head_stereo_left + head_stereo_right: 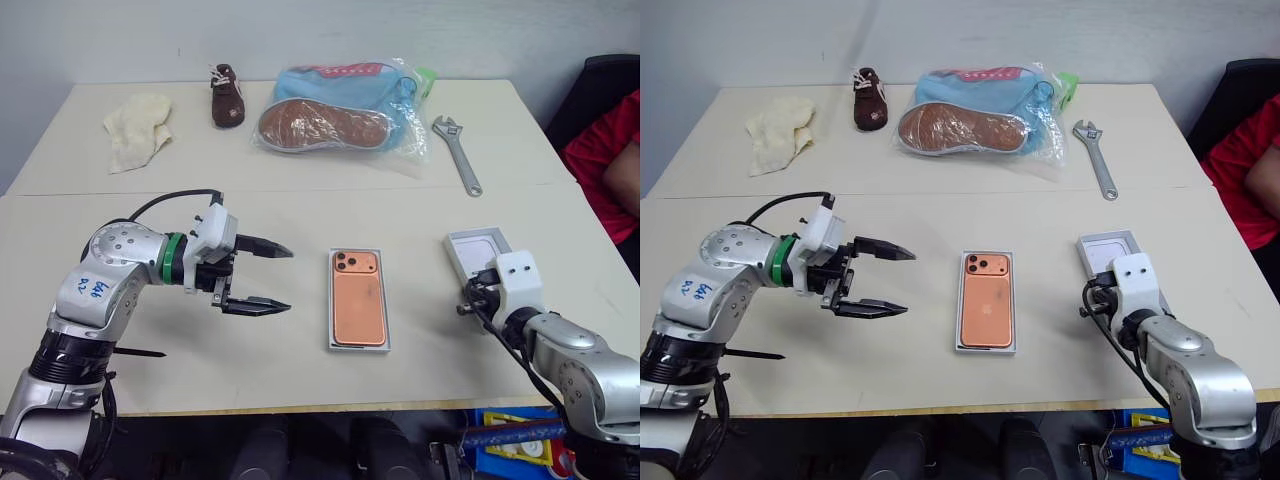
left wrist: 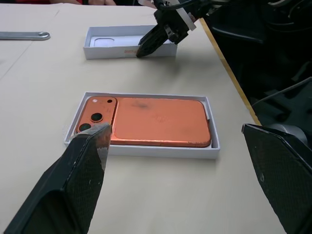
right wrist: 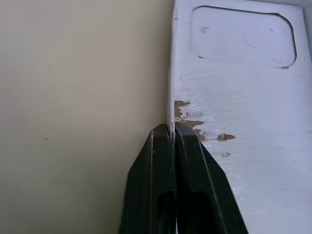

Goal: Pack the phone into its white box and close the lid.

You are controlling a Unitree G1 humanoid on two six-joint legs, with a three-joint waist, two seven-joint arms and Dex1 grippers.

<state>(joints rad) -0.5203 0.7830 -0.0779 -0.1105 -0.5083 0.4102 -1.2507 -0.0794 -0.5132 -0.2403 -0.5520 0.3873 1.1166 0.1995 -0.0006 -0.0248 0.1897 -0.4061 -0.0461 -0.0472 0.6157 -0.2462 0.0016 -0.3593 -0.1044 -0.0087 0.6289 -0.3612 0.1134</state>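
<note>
The copper-orange phone lies camera side up inside the white box at the middle of the table. My left gripper hovers just left of the box, open, with nothing between its fingers. To the right, the white lid rests on the table with its inside facing up. My right gripper is shut on the lid's thin near-side wall, one finger outside and one inside. The left wrist view also catches the right gripper at the lid's rim.
At the back of the table lie a cloth, a small brown shoe, a bagged shoe and a wrench. A person in red sits at the right edge. The table's front edge runs below the box, with bare table between them.
</note>
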